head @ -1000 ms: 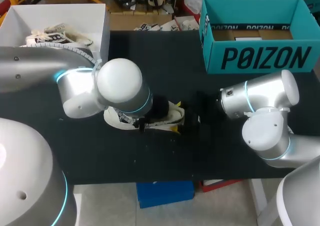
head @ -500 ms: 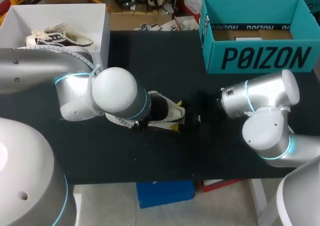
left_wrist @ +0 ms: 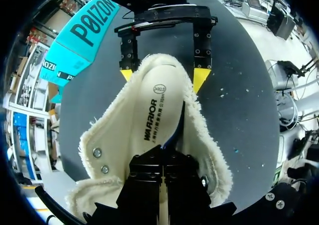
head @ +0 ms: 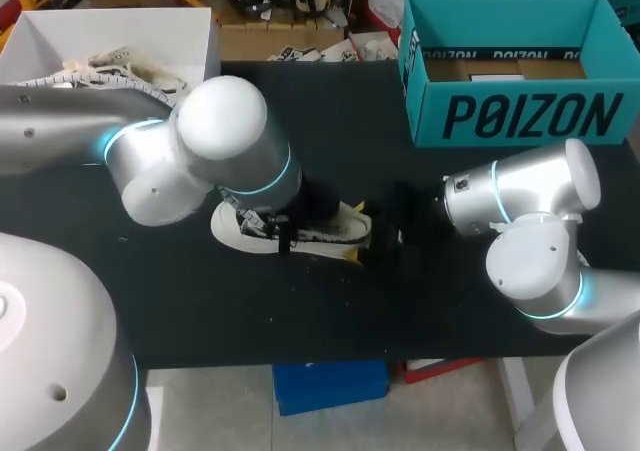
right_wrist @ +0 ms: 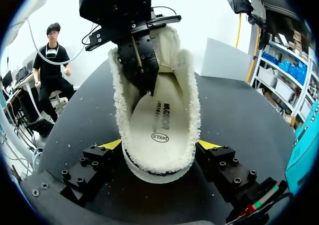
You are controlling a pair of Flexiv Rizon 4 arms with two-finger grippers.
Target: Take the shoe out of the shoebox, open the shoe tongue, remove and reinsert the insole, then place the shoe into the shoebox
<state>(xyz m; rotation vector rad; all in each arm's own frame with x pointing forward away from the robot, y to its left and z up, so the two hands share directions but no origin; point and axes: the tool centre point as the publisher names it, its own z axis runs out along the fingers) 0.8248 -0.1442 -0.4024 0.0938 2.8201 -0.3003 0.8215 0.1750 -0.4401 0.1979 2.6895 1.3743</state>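
1. Black table (head: 330, 121) is carrying everything.
2. Teal shoebox (head: 530, 116) is sitting open at the table's far right corner, well apart from the shoe.
3. White box (head: 205, 46) is sitting at the far left corner with other shoes inside.
4. Cream shoe (head: 240, 233) is lying on the table near the middle, outside the shoebox. Its opening is spread wide and its lining is showing.
5. Right gripper (right_wrist: 159, 145) is standing wide, with its yellow tips pressing both sides of the shoe's end nearer the right arm and clamping it.
6. Left gripper (left_wrist: 163, 160) is reaching down inside the shoe with its fingers squeezed together. They are pinching the insole's raised edge, and their tips are hidden.
7. Insole (left_wrist: 152, 110) is lying inside the shoe, with one long edge lifting off the bed.
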